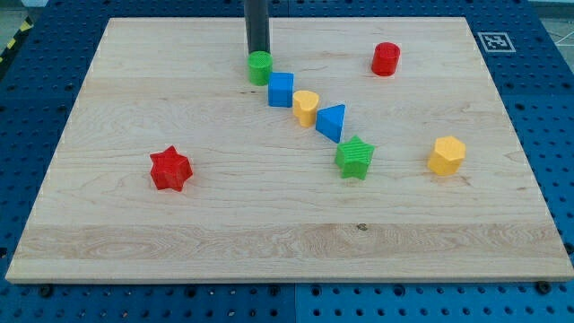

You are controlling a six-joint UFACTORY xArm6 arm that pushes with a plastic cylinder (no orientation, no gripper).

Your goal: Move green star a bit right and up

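The green star [355,158] lies right of the board's middle, just below and right of a blue triangular block [331,122]. My tip [258,52] is near the view's top, touching or just behind the top of a green cylinder [260,67]. The tip is far up and to the left of the green star, with a diagonal row of blocks between them.
A blue cube [281,89] and a yellow block [306,107] continue the diagonal row from the green cylinder. A red cylinder [386,58] stands at the top right, a yellow hexagonal block [446,155] at the right, a red star [169,169] at the left. The wooden board [269,242] rests on a blue perforated table.
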